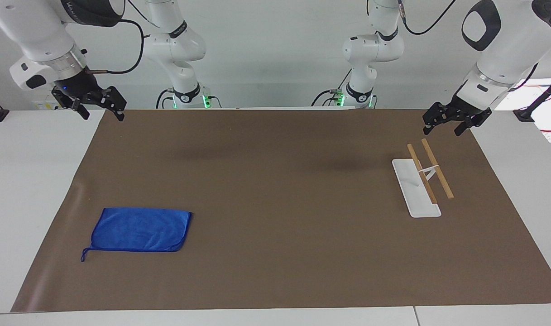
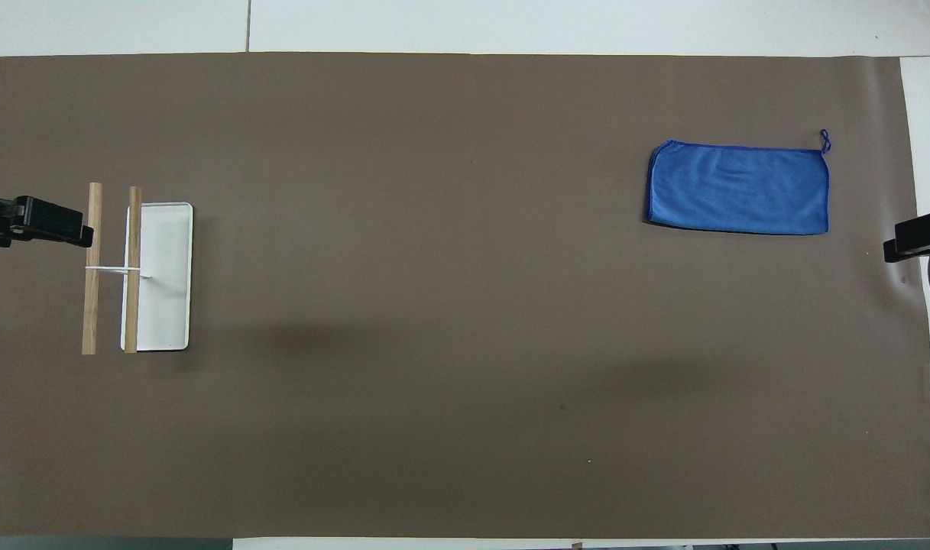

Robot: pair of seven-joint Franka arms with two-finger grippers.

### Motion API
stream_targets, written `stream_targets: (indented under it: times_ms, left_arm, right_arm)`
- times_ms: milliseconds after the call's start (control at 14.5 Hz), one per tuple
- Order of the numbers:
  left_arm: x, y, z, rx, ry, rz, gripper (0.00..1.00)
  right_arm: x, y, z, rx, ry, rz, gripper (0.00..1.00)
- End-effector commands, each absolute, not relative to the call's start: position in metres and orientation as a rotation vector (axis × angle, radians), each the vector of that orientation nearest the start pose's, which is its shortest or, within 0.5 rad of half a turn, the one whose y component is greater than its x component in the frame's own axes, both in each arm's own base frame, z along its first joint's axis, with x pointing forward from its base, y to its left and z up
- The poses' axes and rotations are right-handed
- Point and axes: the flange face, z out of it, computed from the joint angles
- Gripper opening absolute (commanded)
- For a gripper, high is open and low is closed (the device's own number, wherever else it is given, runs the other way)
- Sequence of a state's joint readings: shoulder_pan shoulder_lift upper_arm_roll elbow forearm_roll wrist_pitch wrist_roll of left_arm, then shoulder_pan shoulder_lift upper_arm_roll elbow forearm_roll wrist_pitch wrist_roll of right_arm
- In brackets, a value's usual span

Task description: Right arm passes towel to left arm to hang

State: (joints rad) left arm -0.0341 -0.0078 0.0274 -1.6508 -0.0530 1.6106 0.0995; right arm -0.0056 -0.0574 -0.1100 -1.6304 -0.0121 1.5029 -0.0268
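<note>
I see both arms raised and waiting. The right gripper (image 1: pixel 101 110) hangs over the brown mat's (image 1: pixel 275 190) edge at its own end, jaws spread, holding nothing. The left gripper (image 1: pixel 445 125) hangs by the rack (image 1: pixel 418 188), jaws spread, holding nothing. The towel (image 1: pixel 139 229) lies flat and folded on the mat, toward the right arm's end, well apart from the rack. Bare mat lies between them.

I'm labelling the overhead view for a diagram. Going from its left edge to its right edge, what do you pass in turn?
Left gripper → towel rack with its two wooden bars → bare brown mat → blue towel → right gripper.
</note>
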Motion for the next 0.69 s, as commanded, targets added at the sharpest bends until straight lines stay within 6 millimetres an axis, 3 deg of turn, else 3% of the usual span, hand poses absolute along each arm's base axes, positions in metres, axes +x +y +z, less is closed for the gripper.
stream_targets:
  times_ms: [0,414,621]
  left_arm:
    - [0.547,-0.007,0.597,-3.202,0.174,0.044,1.00]
    - [0.547,-0.007,0.597,-3.202,0.174,0.041,1.00]
    - [0.547,-0.007,0.597,-3.202,0.174,0.041,1.00]
  right_arm:
    - [0.520,-0.066,0.622,-3.147,0.116,0.089,1.00]
    - [0.526,-0.074,0.619,-3.131,0.170,0.063,1.00]
    - [0.526,-0.063,0.617,-3.133,0.132,0.067,1.00]
